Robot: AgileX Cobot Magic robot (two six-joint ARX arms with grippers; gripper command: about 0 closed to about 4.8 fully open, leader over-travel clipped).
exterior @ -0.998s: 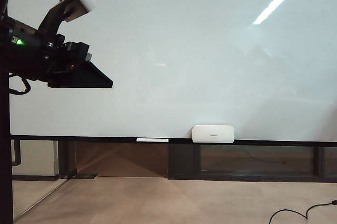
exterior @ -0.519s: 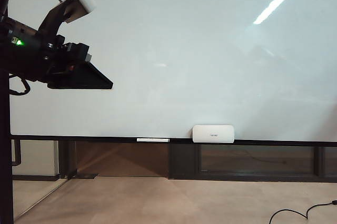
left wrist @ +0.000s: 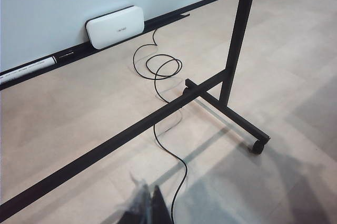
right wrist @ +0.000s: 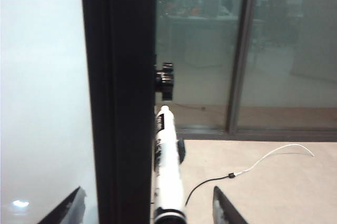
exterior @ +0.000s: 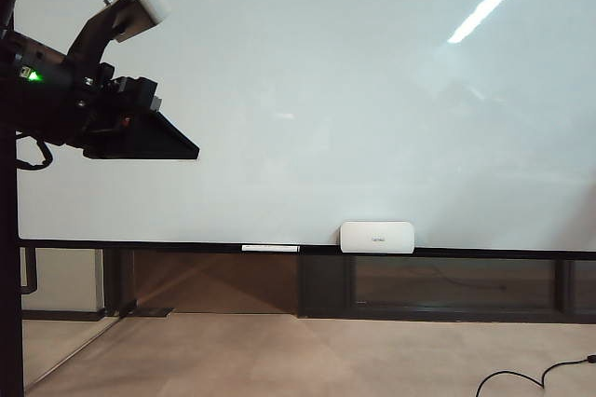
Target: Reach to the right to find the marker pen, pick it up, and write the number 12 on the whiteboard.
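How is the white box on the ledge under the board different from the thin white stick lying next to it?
The white box is a rounded rectangle, tall enough to overlap the whiteboard behind it; the white stick is a thin strip lying flat along the ledge. The box has a small dark mark on its front; the stick shows only faint markings in the left wrist view. Both are white, rest on the same ledge and lie apart.
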